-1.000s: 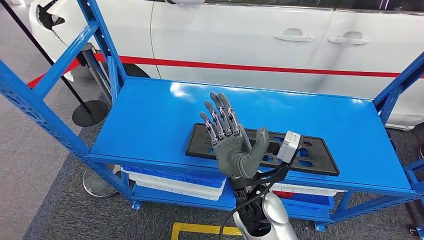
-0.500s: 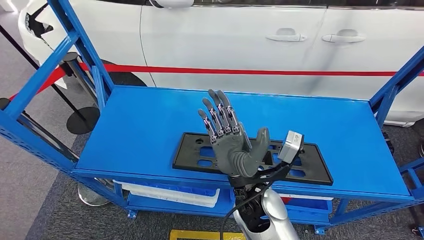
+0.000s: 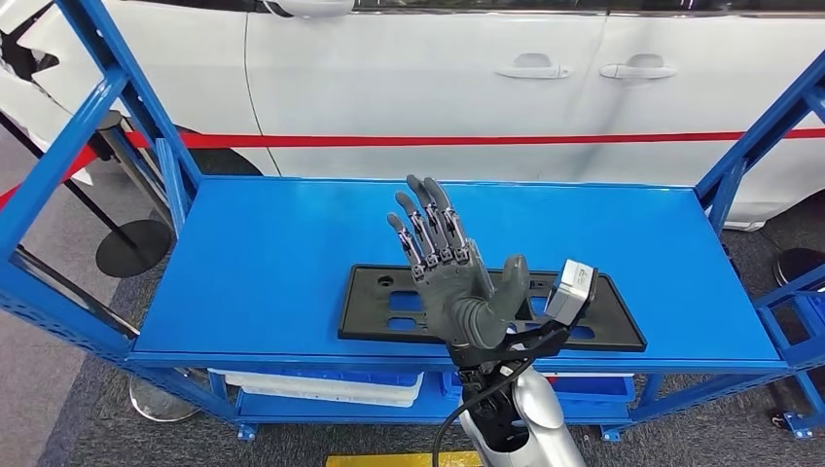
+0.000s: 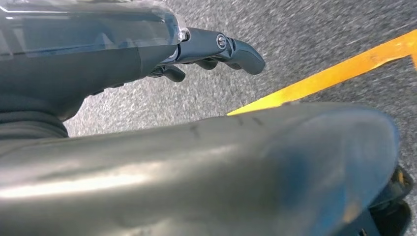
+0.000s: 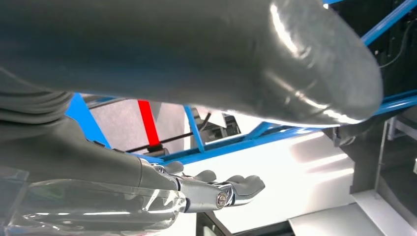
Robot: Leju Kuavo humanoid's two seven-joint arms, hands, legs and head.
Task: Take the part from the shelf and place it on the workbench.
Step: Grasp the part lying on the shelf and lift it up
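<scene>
The part [image 3: 389,304] is a long flat black panel with several cut-outs, lying near the front edge of the blue shelf [image 3: 272,253] top. My right hand [image 3: 450,282] is raised in front of the panel's middle, fingers spread and pointing up, holding nothing and hiding the panel's centre. In the right wrist view the fingers [image 5: 231,189] of that hand reach out bare toward the blue frame and the white car. My left hand [image 4: 216,46] hangs above grey floor with its thumb apart from the fingers and nothing in it.
A white car [image 3: 438,88] behind a red barrier belt stands right behind the shelf. Blue uprights [image 3: 126,107] rise at both shelf ends. White bins [image 3: 321,387] sit on the lower level. A black post base [image 3: 131,245] stands at the left, and a yellow floor line [image 4: 319,73] runs below.
The whole picture has slid, so the camera has moved and the shelf looks more square-on. My right hand keeps the same raised, spread pose over the panel.
</scene>
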